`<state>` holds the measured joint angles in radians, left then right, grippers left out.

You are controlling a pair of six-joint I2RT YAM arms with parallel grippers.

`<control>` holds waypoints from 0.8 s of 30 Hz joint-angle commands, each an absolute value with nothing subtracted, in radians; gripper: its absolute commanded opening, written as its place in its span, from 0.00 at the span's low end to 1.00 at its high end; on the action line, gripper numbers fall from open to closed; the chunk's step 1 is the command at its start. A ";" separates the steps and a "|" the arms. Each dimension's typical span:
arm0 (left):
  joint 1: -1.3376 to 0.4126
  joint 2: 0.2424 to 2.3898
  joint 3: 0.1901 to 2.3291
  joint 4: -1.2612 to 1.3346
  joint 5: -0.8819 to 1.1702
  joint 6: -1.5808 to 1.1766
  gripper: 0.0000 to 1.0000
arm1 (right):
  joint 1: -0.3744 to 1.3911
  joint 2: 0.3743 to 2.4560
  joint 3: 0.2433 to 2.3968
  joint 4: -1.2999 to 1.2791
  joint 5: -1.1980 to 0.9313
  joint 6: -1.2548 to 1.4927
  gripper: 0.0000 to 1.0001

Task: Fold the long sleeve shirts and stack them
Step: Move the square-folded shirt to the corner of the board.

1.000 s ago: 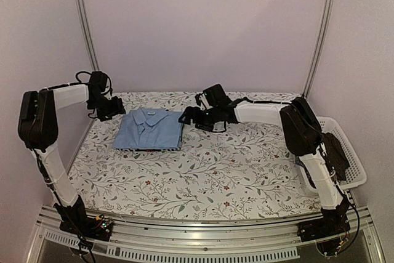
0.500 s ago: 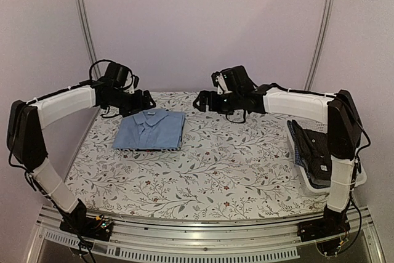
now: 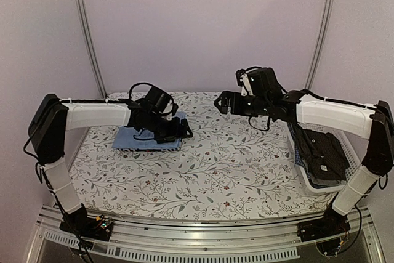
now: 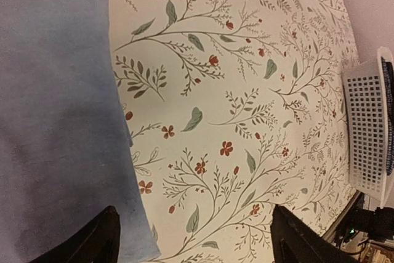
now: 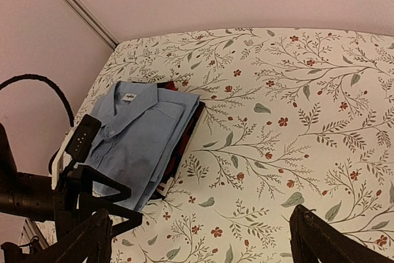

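Note:
A folded light blue shirt [image 3: 136, 138] lies at the back left of the table, on top of a folded red-and-black plaid shirt [image 5: 188, 129]. The blue shirt also shows in the right wrist view [image 5: 138, 137] and the left wrist view [image 4: 55, 121]. My left gripper [image 3: 181, 131] is open and empty, low over the stack's right edge, as its own view [image 4: 194, 241] shows. My right gripper [image 3: 225, 104] is open and empty, raised above the back middle of the table and well right of the stack [image 5: 203, 241]. Dark shirts [image 3: 323, 155] lie in the basket.
A white plastic basket [image 3: 311, 186] stands at the table's right edge and also shows in the left wrist view [image 4: 369, 127]. The table carries a floral cloth [image 3: 215, 177]. Metal posts stand at the back corners.
My left gripper has swung from the back left corner across the blue shirt to its right edge. My right gripper has drawn back from the shirt's right edge, up and to the right.

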<state>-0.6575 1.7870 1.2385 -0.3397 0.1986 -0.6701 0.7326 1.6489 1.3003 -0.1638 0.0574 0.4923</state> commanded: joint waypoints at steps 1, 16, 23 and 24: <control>-0.703 1.852 1.279 -0.305 0.183 -0.728 0.84 | 0.730 1.591 1.235 -0.152 0.102 0.507 0.99; -0.735 1.974 1.343 -0.310 0.175 -0.730 0.84 | 0.727 1.555 1.172 -0.152 0.095 0.511 0.99; -0.730 2.042 1.379 -0.334 0.149 -0.716 0.84 | 0.727 1.549 1.156 -0.154 0.094 0.509 0.99; -0.727 2.052 1.385 -0.344 0.140 -0.710 0.84 | 0.727 1.546 1.155 -0.154 0.094 0.508 0.99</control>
